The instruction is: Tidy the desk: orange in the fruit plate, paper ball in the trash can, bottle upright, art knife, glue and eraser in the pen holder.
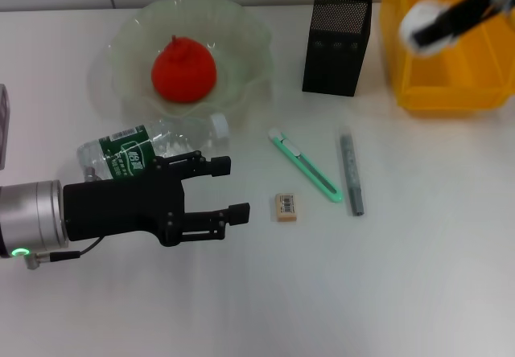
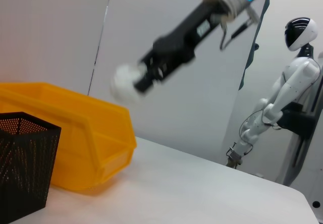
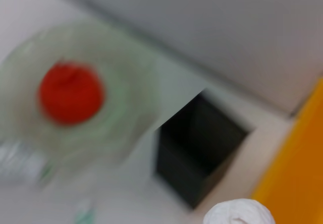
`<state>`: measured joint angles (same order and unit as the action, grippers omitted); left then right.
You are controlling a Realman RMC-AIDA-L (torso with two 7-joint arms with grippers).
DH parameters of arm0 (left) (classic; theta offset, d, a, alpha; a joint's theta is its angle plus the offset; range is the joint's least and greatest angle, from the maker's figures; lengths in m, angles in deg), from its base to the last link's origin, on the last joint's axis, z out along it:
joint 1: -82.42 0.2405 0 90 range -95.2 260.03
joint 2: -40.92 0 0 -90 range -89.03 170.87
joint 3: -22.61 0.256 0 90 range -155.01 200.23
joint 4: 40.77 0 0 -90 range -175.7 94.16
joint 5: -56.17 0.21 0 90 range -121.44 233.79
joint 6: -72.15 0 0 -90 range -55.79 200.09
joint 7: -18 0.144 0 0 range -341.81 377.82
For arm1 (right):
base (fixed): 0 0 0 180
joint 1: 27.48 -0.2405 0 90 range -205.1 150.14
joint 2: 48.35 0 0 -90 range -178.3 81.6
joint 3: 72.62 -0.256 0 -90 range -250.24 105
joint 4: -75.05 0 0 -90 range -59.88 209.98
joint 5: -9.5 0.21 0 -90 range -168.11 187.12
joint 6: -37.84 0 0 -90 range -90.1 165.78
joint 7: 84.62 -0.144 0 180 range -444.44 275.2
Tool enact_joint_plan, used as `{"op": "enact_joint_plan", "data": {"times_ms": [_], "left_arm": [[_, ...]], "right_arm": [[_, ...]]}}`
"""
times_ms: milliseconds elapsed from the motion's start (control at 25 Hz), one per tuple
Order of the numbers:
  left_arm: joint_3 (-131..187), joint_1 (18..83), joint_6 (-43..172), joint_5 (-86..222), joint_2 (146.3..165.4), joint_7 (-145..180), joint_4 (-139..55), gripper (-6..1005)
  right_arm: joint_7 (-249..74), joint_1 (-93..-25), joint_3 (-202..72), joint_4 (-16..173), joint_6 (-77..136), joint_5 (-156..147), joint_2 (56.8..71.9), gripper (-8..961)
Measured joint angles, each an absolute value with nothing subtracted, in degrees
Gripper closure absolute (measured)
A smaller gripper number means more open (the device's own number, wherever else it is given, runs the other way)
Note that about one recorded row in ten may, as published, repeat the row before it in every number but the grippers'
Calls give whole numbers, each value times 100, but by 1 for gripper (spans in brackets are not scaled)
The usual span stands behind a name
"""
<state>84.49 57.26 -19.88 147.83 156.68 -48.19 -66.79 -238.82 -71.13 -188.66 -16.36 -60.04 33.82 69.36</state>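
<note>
Right gripper (image 1: 430,29) is up over the yellow trash can (image 1: 451,92), fingers clamped on the white paper ball (image 1: 420,21); ball is above the bin's open top, held in the air. Left gripper (image 1: 235,188) hovers low over the desk (image 1: 322,293), fingers apart, holding nothing, just beside the bottle (image 1: 145,152). Bottle lies on its side in front of the fruit plate (image 1: 241,31). Orange (image 1: 184,69) sits in the plate. Knife (image 1: 304,165), glue stick (image 1: 351,171) and eraser (image 1: 286,207) lie on the desk in front of the black mesh pen holder (image 1: 336,43).
</note>
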Motion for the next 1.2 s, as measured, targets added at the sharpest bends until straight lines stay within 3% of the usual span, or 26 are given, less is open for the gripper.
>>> {"op": "enact_joint_plan", "data": {"times_ms": [240,480,840,1080,1200], "left_arm": [[8448,5716,-1938,14799,15700,-4814,-6678,199],[8442,5713,-1867,14768,15725,-4816,-6678,199],[8439,5695,-1867,14760,15718,-4885,-6678,199],[8440,5688,-1904,14758,15706,-4888,-6678,199],[8439,5700,-1914,14757,15705,-4888,-6678,199]], "right_arm": [[-23716,-6960,-19641,-1521,-4761,3105,6872,463],[-23482,-6705,-19573,-574,-3292,3169,6906,465],[-23259,-6707,-19579,344,-2429,3264,6923,398],[-23107,-6473,-19591,267,-2037,3813,6982,222],[-21845,-5904,-19665,193,-1534,5889,7040,147]]}}
